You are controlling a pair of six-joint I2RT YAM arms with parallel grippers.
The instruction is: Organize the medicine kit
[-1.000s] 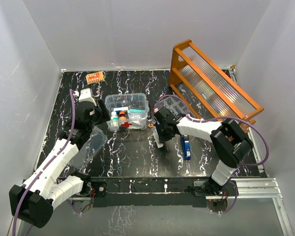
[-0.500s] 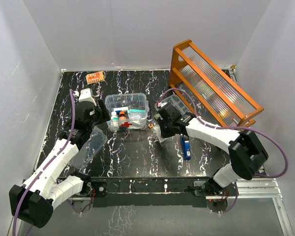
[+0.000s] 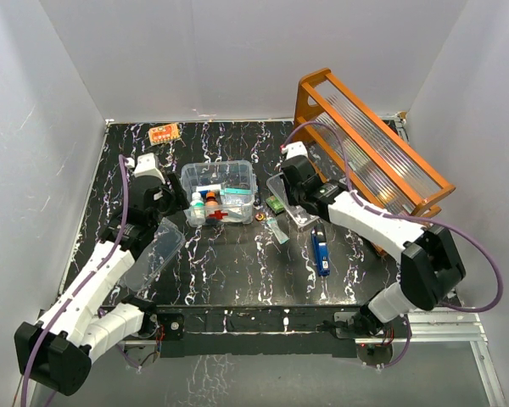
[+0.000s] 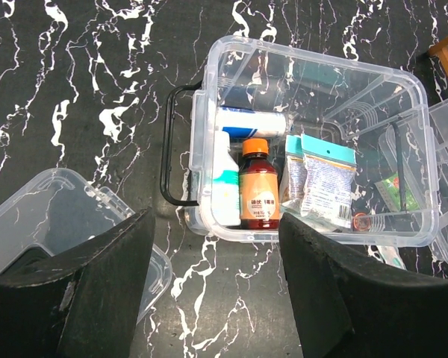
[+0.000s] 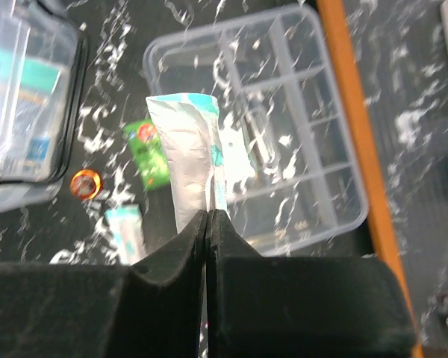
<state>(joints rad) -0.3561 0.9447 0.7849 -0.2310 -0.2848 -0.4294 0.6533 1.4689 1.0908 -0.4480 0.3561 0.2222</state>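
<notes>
Right wrist view: your right gripper [image 5: 209,217] pinches 1 packet [image 5: 184,153]; next, carry it into the kit [image 4: 322,66]. Left gripper [image 4: 215,224] hangs spread wide.

R gripper [image 5: 209,215] rose off table w/ white packet [image 5: 183,156], swung back over divided tray [image 5: 313,149].

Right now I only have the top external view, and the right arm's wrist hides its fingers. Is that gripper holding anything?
Observer: Yes. In the right wrist view the right gripper is shut on a white and teal sachet, with the clear divided tray behind it.
Reviewer: And the left one?
Observer: The left gripper is open, with nothing between its fingers.
Reviewer: What is packed already?
Observer: The medicine kit box holds an orange-capped brown bottle with two printed sachets beside it.
</notes>
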